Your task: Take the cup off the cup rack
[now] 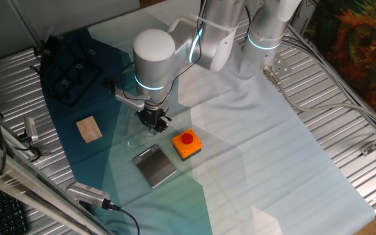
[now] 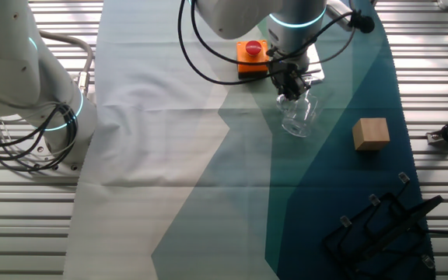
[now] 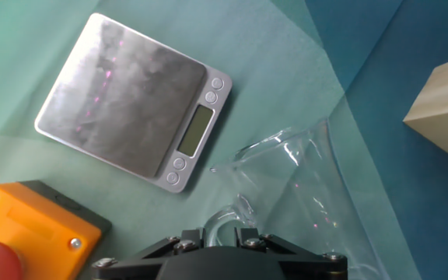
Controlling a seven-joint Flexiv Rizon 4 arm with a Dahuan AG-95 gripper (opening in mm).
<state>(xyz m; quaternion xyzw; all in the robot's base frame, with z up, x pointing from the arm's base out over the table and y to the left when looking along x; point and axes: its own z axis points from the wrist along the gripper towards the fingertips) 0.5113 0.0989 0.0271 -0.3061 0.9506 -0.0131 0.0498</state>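
White robot arm, black gripper

The arm point(image 1: 154, 55) has rounded white joints ringed with glowing cyan bands, black cables looping alongside; the gripper point(image 3: 222, 247) shows small silver screws on its black body.

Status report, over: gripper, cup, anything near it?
Gripper shut on the cup handle. Cup off the cup rack, on the cloth. Scale and orange button box close beside.

Cup point(image 2: 298, 117) between orange box point(image 2: 252, 56) and wooden block point(image 2: 370, 134).
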